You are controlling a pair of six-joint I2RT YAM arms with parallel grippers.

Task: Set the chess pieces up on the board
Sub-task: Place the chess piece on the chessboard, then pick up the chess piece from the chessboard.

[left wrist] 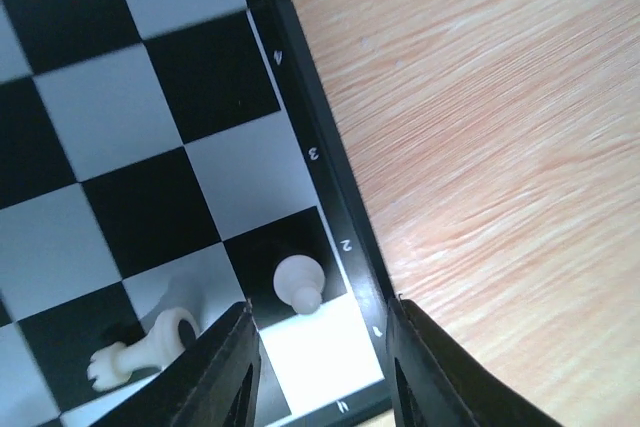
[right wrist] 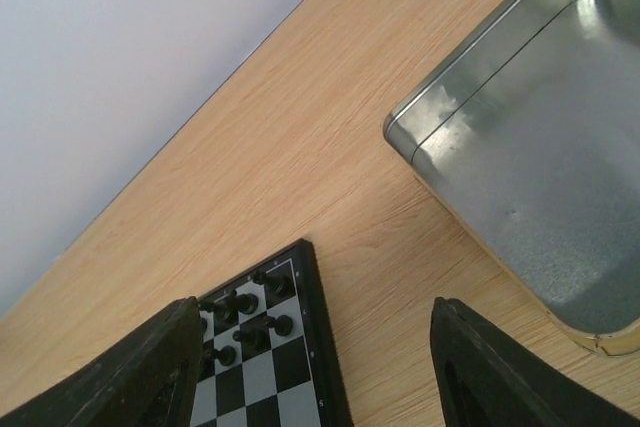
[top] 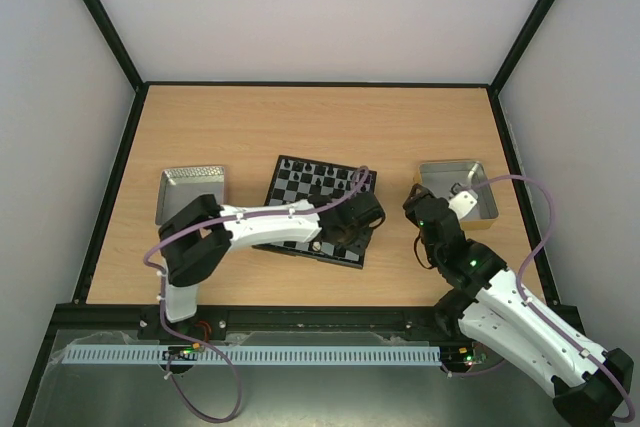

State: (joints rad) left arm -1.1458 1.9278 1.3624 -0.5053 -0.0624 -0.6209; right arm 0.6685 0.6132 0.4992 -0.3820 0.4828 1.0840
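"Top camera?"
"The board [top: 300, 192] is lying on the bench [top: 300, 122], black pieces [top: 320, 179] lining its far edge, the left arm [top: 285, 217] reaching over its near right corner."
"Left wrist?"
"The left hand [left wrist: 320, 307] is hanging open, gripping nothing; a white pawn [left wrist: 298, 283] is standing by the board's rim, a toppled white piece [left wrist: 140, 352] lying beside it."
"Right wrist?"
"The right hand [right wrist: 315, 307] is gaping empty off the board's corner."
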